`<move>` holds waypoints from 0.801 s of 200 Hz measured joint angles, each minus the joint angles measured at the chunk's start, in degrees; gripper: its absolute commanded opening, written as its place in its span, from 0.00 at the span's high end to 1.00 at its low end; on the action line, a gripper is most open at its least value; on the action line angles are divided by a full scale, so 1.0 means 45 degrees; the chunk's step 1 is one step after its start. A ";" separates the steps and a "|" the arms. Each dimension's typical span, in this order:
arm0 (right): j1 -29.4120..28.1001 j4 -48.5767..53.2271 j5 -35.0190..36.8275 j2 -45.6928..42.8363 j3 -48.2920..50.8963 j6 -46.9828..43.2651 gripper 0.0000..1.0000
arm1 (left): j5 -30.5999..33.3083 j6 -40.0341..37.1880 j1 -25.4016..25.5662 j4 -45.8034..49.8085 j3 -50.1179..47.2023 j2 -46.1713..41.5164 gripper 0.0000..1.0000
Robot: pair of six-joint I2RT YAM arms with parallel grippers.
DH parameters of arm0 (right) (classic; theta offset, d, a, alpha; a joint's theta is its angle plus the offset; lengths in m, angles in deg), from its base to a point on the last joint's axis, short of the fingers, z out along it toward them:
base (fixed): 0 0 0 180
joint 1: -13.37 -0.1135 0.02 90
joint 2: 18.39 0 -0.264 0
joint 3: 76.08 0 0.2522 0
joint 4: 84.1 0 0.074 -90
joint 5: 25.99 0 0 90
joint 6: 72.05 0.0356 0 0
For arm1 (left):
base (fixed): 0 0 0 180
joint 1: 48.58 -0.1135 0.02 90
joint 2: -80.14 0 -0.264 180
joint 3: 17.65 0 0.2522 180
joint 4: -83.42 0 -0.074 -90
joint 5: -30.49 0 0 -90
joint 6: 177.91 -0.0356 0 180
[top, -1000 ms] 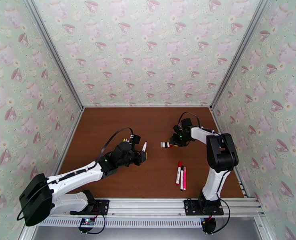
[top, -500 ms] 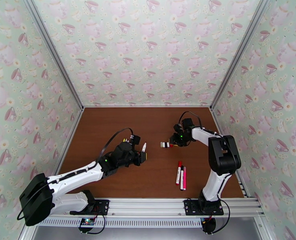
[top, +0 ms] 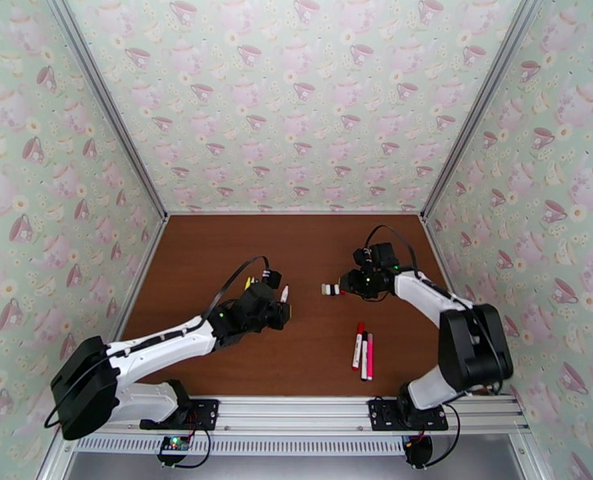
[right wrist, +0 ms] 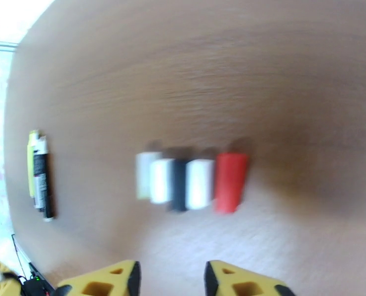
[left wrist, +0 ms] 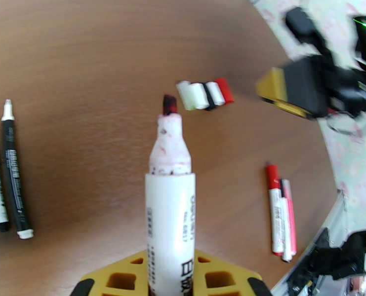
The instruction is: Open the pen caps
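My left gripper [left wrist: 170, 275] is shut on a white-barrelled marker [left wrist: 170, 213] that points away from it, uncapped, with a red-stained tip [left wrist: 169, 104]. From above, this gripper [top: 284, 312] is left of centre. A row of short pen caps [right wrist: 190, 182], white, black and one red [right wrist: 230, 182], lies on the brown table [top: 216, 250]. My right gripper [right wrist: 170, 277] hovers just short of the row, open, with nothing between its yellow fingers [right wrist: 237, 279]. In the top view it [top: 352, 283] is right beside the caps [top: 332, 289].
Three capped pens [top: 362, 346], red, black and pink, lie side by side near the front right. Two black-and-white pens [left wrist: 5, 193] lie to the left of my left gripper, with a yellow one [right wrist: 32, 168] beside them. Patterned walls enclose the table.
The right arm's elbow swung out to the right and forward, while its gripper stayed by the caps. The left gripper with the marker drifted slightly left.
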State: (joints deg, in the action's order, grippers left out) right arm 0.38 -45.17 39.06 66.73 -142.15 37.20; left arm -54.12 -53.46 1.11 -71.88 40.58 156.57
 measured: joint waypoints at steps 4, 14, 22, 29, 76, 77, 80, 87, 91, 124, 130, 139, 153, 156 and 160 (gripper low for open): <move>-0.0131 -0.0092 0.0005 -0.0287 0.0146 0.0121 0.45 | 0.0146 0.0000 0.0000 0.0087 0.0087 0.0117 0.93; -0.0413 -0.0301 0.0053 -0.0874 0.0427 0.0199 0.40 | 0.0491 0.0000 0.0000 0.0257 0.0248 0.0389 0.93; -0.0622 -0.0384 0.0078 -0.1316 0.0597 0.0321 0.32 | 0.0782 0.0005 0.0000 0.0389 0.0379 0.0670 0.93; -0.0753 -0.0447 0.0073 -0.1676 0.0709 0.0413 0.26 | 0.1020 0.0005 0.0000 0.0505 0.0481 0.0908 0.93; -0.0874 -0.0573 0.0087 -0.3725 0.0996 0.0753 0.01 | 0.2671 0.0005 0.0000 0.1681 0.1681 0.2667 0.93; -0.0874 -0.0573 0.0083 -0.3774 0.0996 0.0782 0.01 | 0.2691 0.0000 0.0000 0.1685 0.1700 0.2701 0.93; -0.0874 -0.0563 0.0083 -0.3852 0.0996 0.0763 0.00 | 0.2778 -0.0005 -0.0010 0.1758 0.1812 0.2827 0.93; -0.0874 -0.0520 0.0087 -0.4027 0.0996 0.0748 0.00 | 0.2953 -0.0039 -0.0029 0.1904 0.2030 0.3060 0.93; -0.0874 -0.0491 0.0097 -0.4109 0.0996 0.0729 0.00 | 0.3050 -0.0053 -0.0039 0.1967 0.2152 0.3201 0.93; -0.0874 -0.0214 0.0141 -0.4211 0.0996 0.0719 0.00 | 0.3570 -0.0097 -0.0199 0.2458 0.2696 0.4041 0.92; -0.0874 -0.0189 0.0141 -0.4211 0.0996 0.0714 0.00 | 0.3648 -0.0097 -0.0233 0.2531 0.2788 0.4167 0.92; -0.0874 -0.0160 0.0185 -0.4211 0.0996 0.0699 0.00 | 0.3784 -0.0126 -0.0296 0.2633 0.2929 0.4376 0.92; -0.0874 -0.0092 0.0238 -0.4216 0.0996 0.0675 0.00 | 0.3968 -0.0194 -0.0398 0.2783 0.3099 0.4629 0.91; -0.0874 -0.0083 0.0248 -0.4216 0.0996 0.0675 0.00 | 0.3993 -0.0204 -0.0423 0.2807 0.3128 0.4663 0.91; -0.0874 -0.0063 0.0277 -0.4216 0.0996 0.0670 0.00 | 0.4022 -0.0248 -0.0471 0.2866 0.3177 0.4741 0.91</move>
State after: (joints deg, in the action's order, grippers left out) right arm -3.55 -45.46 40.31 47.76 -137.67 40.21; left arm -36.02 -54.57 -1.01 -58.99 54.87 177.90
